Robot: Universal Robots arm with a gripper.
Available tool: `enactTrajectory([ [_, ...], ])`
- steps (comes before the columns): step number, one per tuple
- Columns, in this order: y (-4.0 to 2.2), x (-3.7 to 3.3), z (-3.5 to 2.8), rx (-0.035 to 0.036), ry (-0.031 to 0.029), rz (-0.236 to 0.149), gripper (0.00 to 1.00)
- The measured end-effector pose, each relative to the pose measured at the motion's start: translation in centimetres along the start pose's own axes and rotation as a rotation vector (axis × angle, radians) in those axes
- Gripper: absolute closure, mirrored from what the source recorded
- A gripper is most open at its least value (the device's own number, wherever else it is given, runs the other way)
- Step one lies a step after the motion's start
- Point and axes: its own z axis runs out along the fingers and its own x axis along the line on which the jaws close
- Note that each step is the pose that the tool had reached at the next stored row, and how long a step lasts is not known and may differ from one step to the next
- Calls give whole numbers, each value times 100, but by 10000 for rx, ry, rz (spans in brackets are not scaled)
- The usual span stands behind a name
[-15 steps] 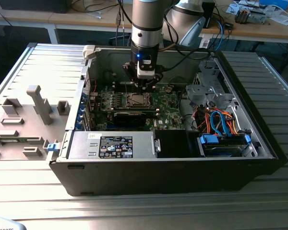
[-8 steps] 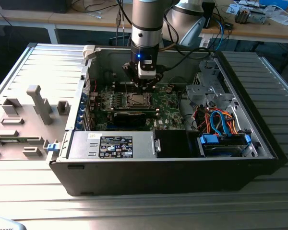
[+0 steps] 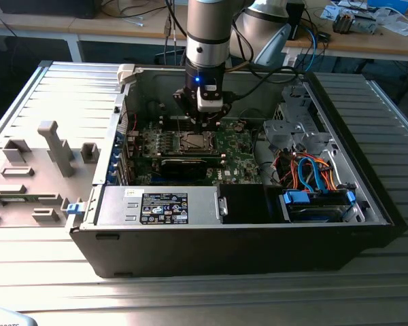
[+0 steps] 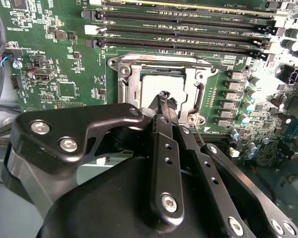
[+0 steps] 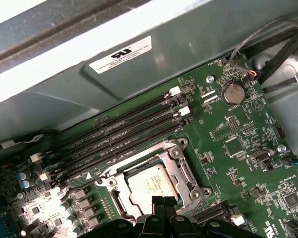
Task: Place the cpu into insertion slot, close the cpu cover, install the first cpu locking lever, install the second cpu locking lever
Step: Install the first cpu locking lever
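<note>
The cpu [image 4: 156,82] lies in the insertion slot [image 5: 139,210] in the middle of the green motherboard [image 3: 238,146], its silvery top [image 5: 148,184] showing. The cpu cover [image 4: 131,87], a silver frame plate [image 5: 178,166], lies flat around the chip. A dark locking lever [image 4: 201,96] runs along one side of the socket. My gripper [image 4: 166,97] hangs just above the chip's near edge, fingertips pressed together and holding nothing I can see. In the exterior view the gripper [image 3: 202,123] reaches down into the open computer case, right over the socket.
Long black memory slots [image 5: 119,134] run beside the socket, and a coin battery [image 5: 233,92] sits further off. A power supply [image 3: 163,204] lies at the case's front. A drive cage with blue and orange cables [image 3: 313,176] is at the exterior view's right. Grey fixtures [image 3: 54,146] stand on the table.
</note>
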Motion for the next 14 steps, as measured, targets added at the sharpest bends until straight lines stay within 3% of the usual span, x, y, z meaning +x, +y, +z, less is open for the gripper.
enactTrajectory([
  [14,0,0,0,1,-12,-506,89],
])
